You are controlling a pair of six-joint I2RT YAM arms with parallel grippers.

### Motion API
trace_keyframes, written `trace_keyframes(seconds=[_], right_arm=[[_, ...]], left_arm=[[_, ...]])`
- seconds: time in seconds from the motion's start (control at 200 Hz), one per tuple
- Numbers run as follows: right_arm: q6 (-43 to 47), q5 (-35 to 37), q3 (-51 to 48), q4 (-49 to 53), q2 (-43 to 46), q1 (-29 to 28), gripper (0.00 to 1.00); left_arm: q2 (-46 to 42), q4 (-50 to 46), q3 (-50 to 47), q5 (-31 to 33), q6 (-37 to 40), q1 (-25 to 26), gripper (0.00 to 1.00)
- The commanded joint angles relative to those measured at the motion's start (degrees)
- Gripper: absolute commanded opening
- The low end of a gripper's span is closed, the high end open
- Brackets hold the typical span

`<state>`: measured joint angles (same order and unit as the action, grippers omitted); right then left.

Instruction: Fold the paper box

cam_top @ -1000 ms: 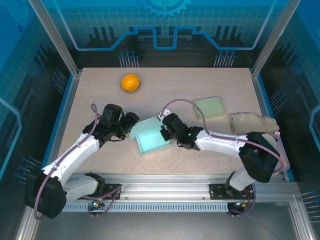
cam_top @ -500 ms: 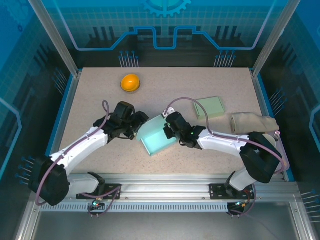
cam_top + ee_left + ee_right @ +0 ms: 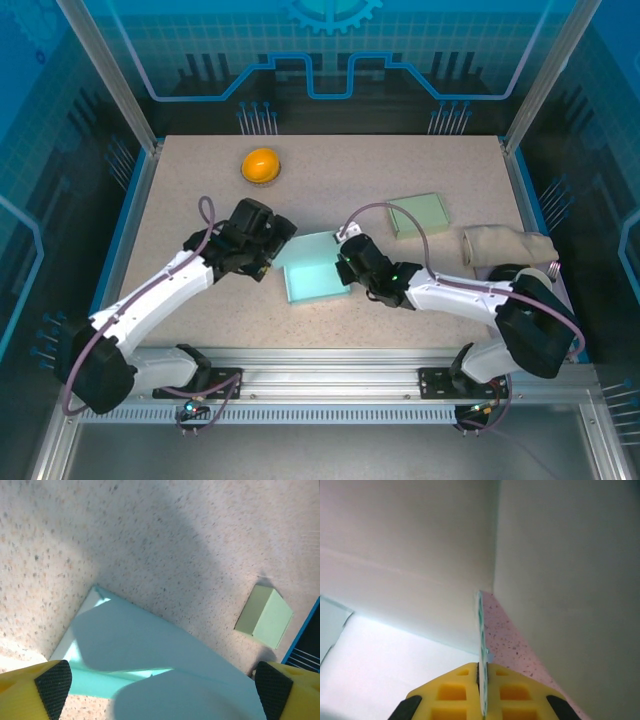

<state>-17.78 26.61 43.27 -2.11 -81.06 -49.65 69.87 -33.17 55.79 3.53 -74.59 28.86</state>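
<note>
The teal paper box [image 3: 315, 270] lies open in the middle of the table. My right gripper [image 3: 346, 268] is at its right wall. In the right wrist view the yellow fingertips [image 3: 457, 690] are shut on the thin edge of that wall [image 3: 481, 625]. My left gripper [image 3: 276, 238] hovers at the box's far left corner. Its jaws stand wide open in the left wrist view, one pad [image 3: 52, 682] at each bottom corner. The teal box [image 3: 165, 650] sits between and below them.
An orange round object [image 3: 260, 164] sits at the back left. A pale green folded box [image 3: 420, 213] lies right of centre, also seen as the green box [image 3: 265, 616] in the left wrist view. A beige rolled cloth [image 3: 505, 245] lies by the right edge.
The left gripper has opened wider. The box turned from tilted to nearly square, and the right gripper moved a little right with it.
</note>
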Motion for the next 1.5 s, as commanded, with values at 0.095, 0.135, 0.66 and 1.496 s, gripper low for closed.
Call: trace_keyframes(seconds=[0.095, 0.135, 0.66, 1.496], right_arm=[[1.8, -0.7, -1.1, -1.2, 4.0, 2.6, 0.00], [2.1, -1.4, -1.3, -1.5, 4.2, 2.7, 0.00], [0.9, -2.4, -3.7, -3.4, 3.9, 2.7, 0.00], [0.2, -2.5, -5.3, -5.6, 1.4, 0.5, 0.00]], left_arm=[[2.0, -1.9, 2.3, -9.2, 8.1, -6.2, 0.99], [2.8, -2.8, 3.6, -8.8, 9.7, -7.3, 0.99], [8.1, 4.4, 4.3, -11.9, 2.5, -3.0, 0.99], [14.1, 7.3, 6.0, -5.3, 1.9, 3.7, 0.85]])
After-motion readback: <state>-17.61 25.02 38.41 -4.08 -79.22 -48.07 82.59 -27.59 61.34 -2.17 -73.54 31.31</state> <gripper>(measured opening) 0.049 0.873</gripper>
